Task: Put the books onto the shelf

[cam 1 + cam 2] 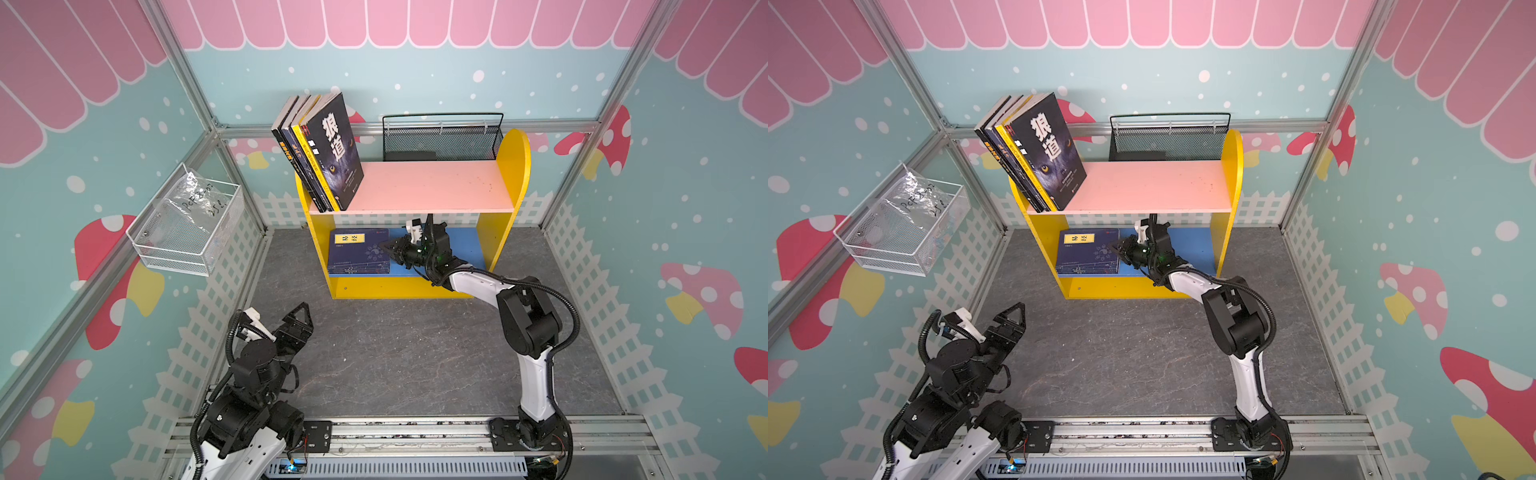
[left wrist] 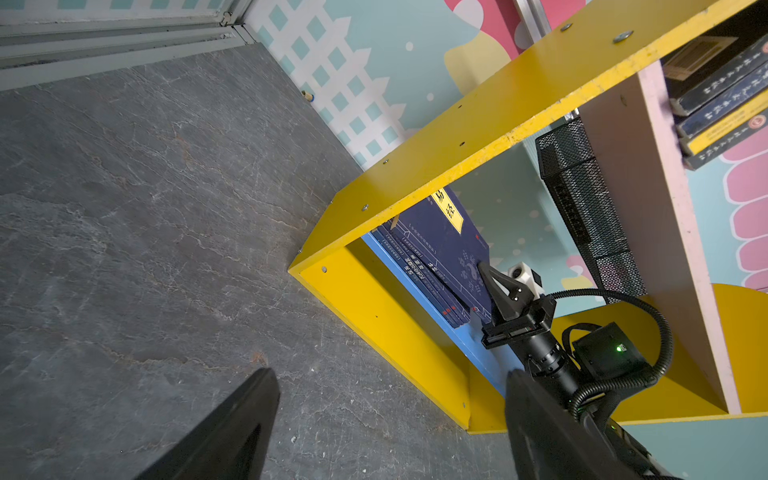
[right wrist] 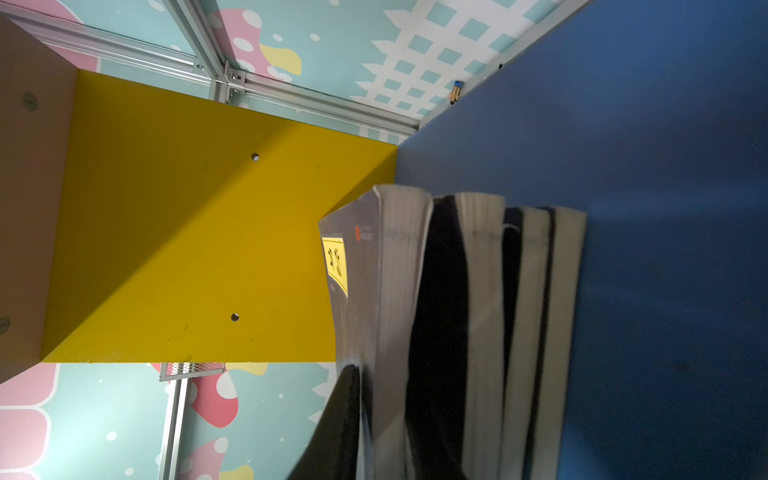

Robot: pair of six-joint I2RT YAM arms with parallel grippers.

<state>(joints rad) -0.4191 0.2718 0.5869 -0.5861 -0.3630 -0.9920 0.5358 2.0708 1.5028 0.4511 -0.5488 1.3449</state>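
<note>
Reaching inside the shelf (image 1: pixel 515 166) — right jaws pinch the top navy book (image 1: pixel 353 253).

leaning books (image 1: pixel 332 153) on upper board (image 1: pixel 428 187) left, stacked books (image 1: pixel 357 253) on lower board (image 1: pixel 469 249) left

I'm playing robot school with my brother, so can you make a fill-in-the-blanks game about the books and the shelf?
On the shelf, four leaning books stand on the ___ board.
The navy stack lies flat on the ___ board.
The right tool touches the ___ book of that stack.
The wide-open tool over the floor belongs to the robot's ___ arm.
Missing words: pink; blue; top; left.
</note>
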